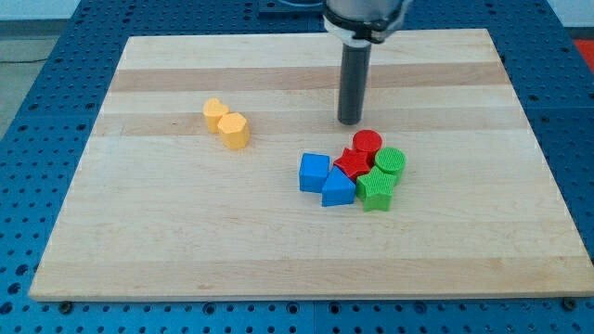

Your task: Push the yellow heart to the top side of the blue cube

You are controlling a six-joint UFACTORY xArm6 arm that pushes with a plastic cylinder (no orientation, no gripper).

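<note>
The blue cube [314, 172] sits right of the board's middle, at the left end of a tight cluster of blocks. Two yellow blocks stand touching at the view's left: one [215, 112] above and left, one [235, 130] below and right. Their shapes are hard to make out, so I cannot tell which is the heart. My tip [350, 121] rests on the board above the cluster, just above and left of the red cylinder [367, 144]. It is up and to the right of the blue cube, and well right of the yellow blocks.
The cluster also holds a blue triangular block [338, 188], a red star-like block [352, 164], a green cylinder [391, 162] and another green block [376, 190]. The wooden board [139, 232] lies on a blue perforated table [28, 111].
</note>
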